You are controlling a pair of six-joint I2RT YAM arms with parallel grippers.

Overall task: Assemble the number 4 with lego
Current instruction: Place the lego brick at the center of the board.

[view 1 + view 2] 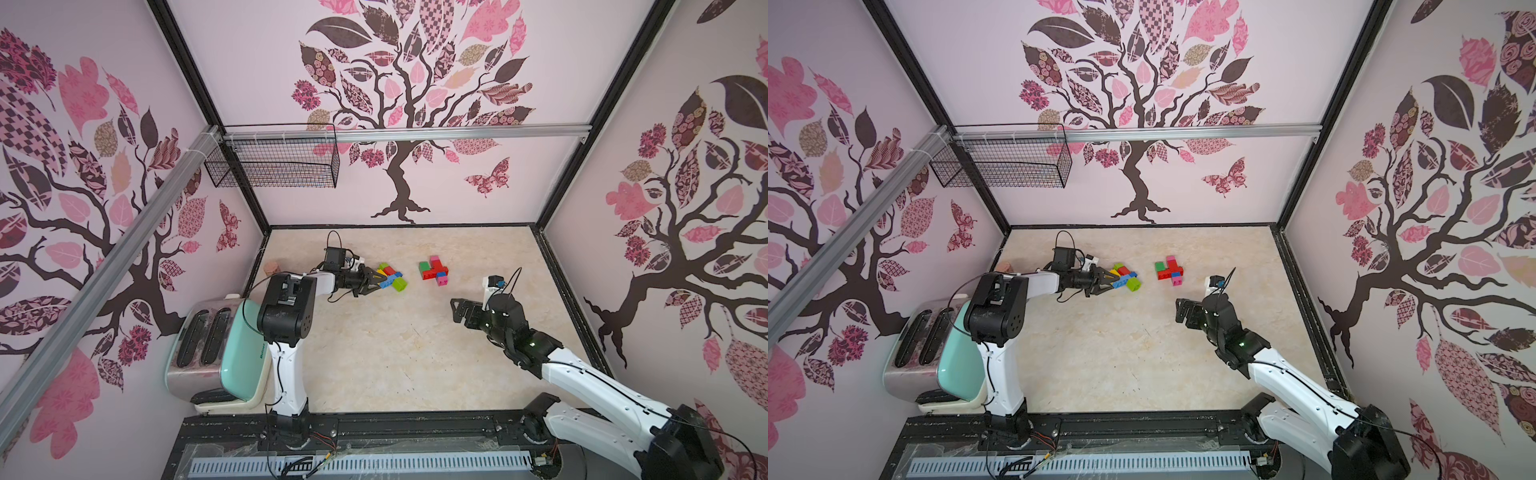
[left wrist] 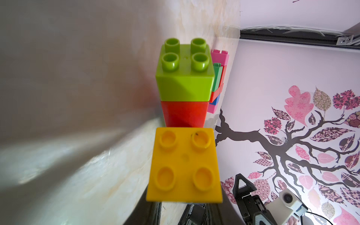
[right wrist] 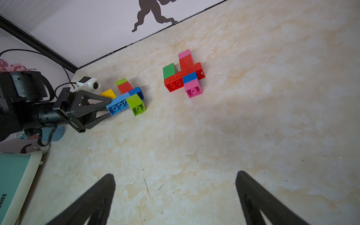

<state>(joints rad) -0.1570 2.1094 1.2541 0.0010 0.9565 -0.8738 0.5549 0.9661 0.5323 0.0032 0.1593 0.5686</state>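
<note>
Two clumps of lego at the far part of the surface (image 1: 395, 353), well apart: left clump (image 1: 392, 275) of lime, red, blue and yellow pieces; right clump (image 1: 432, 272) of red, green, pink and blue, more toward the centre. Left end effector (image 3: 109, 108) pinching the near-left end of the light-blue long brick (image 3: 118, 105) in the left clump; right end effector (image 1: 455, 311) spread wide, holding nothing, hovering nearer and to the right of both clumps.

Possible trouble: grip on only one end of a long piece, so danger of the clump swinging, or of studs coming unclipped under a lift or a sideways push; danger also of knocking the right clump out of shape when bringing the two together; possibly a wrong angle at joining, giving no clean 4.

Hard to make out: left fingers only partly in view in the left wrist view, beneath the yellow brick (image 2: 185, 165); unclear whether clamped too; unclear whether left clump resting or just lifted; stud joints hidden; right clump half covered there by the lime brick (image 2: 185, 83).
</note>
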